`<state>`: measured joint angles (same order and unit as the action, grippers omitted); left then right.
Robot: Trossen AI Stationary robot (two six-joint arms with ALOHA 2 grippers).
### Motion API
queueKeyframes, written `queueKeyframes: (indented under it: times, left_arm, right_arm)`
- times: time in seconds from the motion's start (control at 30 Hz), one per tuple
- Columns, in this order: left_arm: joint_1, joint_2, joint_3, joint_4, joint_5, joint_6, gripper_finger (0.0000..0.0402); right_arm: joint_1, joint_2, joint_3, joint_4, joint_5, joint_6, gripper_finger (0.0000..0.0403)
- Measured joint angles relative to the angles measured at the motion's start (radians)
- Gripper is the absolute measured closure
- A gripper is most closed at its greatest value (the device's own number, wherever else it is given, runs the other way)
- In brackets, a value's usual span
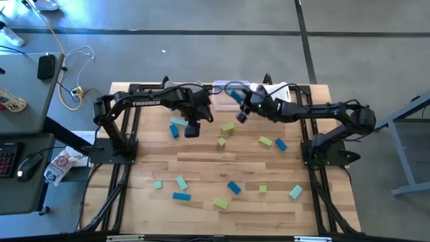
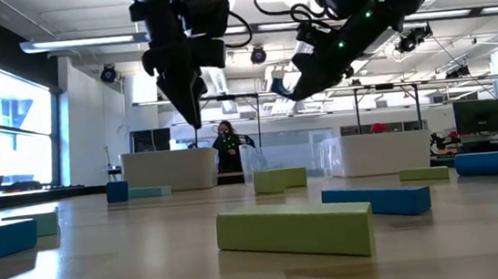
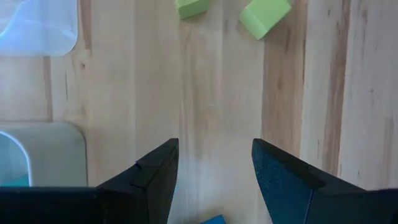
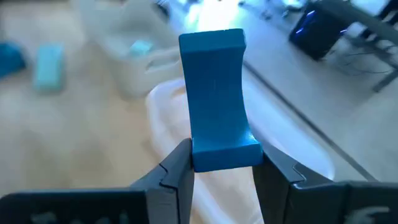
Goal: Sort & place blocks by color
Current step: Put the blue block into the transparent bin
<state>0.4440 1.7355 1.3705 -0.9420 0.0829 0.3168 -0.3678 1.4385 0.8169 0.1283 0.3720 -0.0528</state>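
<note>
Your right gripper [image 4: 221, 165] is clamped on a dark blue bar block [image 4: 217, 99], jaws narrow on its lower end, the bar sticking out past the fingertips. In the high view it's raised at the back of the table, over or just short of the row of translucent white bins [image 1: 279, 87]; the wrist view puts a white bin [image 4: 186, 121] right behind the block.

Step in hand, as I read it: carrying blue to its bin, release pending. Next move needs you to line the block up over the correct bin's opening, lower a bit, then open. I can't tell from here which bin takes blue; the one further off holds a pale teal piece [image 4: 142, 46], so check before dropping.

Your left gripper [image 3: 214, 165] hangs jaws apart, empty, over bare wood near two yellow-green blocks [image 3: 266, 15]; a blue block [image 3: 214, 220] shows at its base.

Plenty of blocks are unsorted on the table [image 1: 201, 168], so early days.
</note>
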Motion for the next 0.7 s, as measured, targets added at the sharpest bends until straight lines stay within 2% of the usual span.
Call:
queueKeyframes:
  times: [0.17,0.33,0.5,0.7]
  left_arm:
    - [-0.016,0.0,0.0,0.007,0.0,0.0,0.0212]
    - [-0.028,0.0,0.0,0.018,0.0,0.0,0.0212]
    - [-0.028,0.0,0.0,0.018,0.0,0.0,0.0212]
    - [-0.028,0.0,0.0,0.019,0.0,0.0,0.0212]
  right_arm:
    - [-0.086,0.028,0.001,0.125,-0.011,0.031,0.0295]
    - [-0.148,0.1,0.001,0.197,-0.091,0.105,0.0295]
    - [-0.165,0.198,0.045,0.145,-0.149,0.15,0.0295]
    - [-0.147,0.316,0.177,-0.035,-0.14,0.143,0.0295]
